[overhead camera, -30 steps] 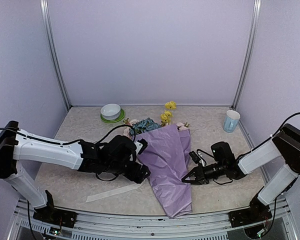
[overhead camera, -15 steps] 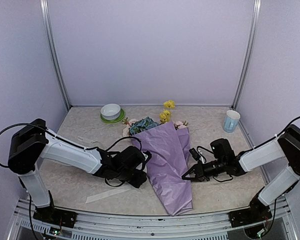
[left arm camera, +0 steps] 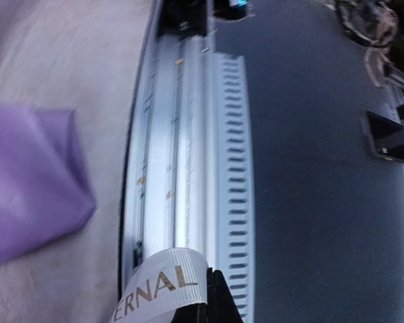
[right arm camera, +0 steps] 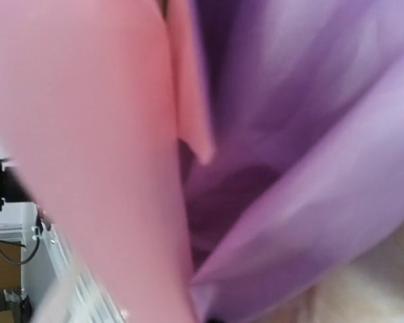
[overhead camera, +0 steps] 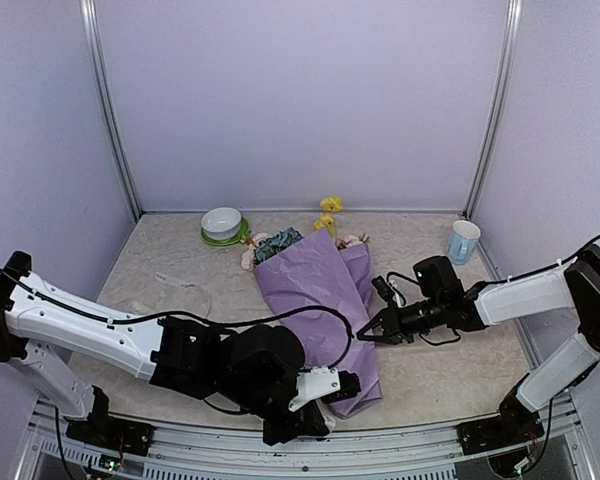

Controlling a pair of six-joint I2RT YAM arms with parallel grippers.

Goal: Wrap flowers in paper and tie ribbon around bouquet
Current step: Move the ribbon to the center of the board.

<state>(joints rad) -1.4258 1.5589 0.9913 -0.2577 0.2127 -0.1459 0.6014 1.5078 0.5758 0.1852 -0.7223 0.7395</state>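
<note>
Soft, even light is filling the top view, shadows showing faint. The ribbon at the left jaws is reading sharp, everything beyond smearing; paper close to the right jaws is blurring.

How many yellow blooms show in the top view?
2. One yellow bloom sticks out farthest back; the other sits just nearer, at the wide end of the paper. More may be hidden inside.

Mottled table, bouquet, bowl on plate, pale-blue mug
</note>
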